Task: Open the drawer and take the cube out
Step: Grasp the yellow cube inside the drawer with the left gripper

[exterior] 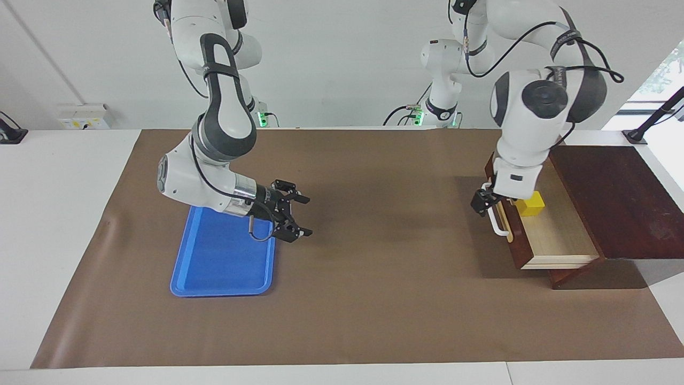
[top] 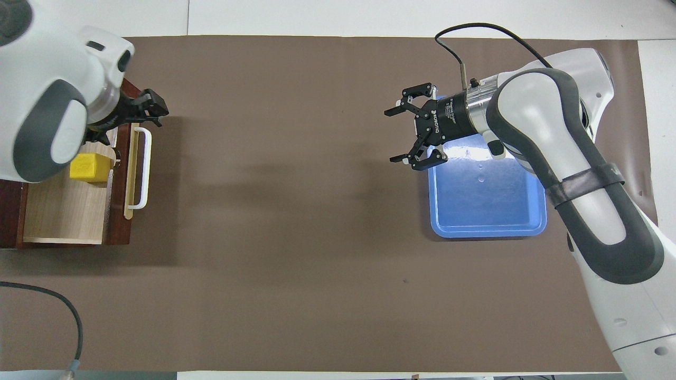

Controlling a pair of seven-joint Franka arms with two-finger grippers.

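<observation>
Looking across the brown mat [exterior: 374, 299], we see the dark wooden cabinet [exterior: 614, 203] at the left arm's end of the table, with the drawer [exterior: 556, 235] pulled out toward the middle of the mat. Its front runs along the nearer-farther line, and the white bar handle [exterior: 499, 224] lies the same way, facing the open mat. The blue tray [exterior: 219, 262] sits at the right arm's end, its long side also running nearer-farther. Between drawer front and tray the mat lies bare and wide.

We find the cube [exterior: 530, 203] inside the drawer, on the pale floor about midway between the drawer's two sides, close to the drawer front. In the overhead view the cube [top: 90, 167] is partly covered by the left arm; the facing view shows it more freely.

Our left gripper [exterior: 483, 202] is at the nearer end of the handle; its fingers are open and do not clasp the bar. Our right gripper [exterior: 296, 215] hangs over the tray's edge on the side toward the drawer, its fingers spread wide and holding nothing, pointing toward the mat's middle. The overhead view shows that spread plainly at the right gripper [top: 404, 134].
</observation>
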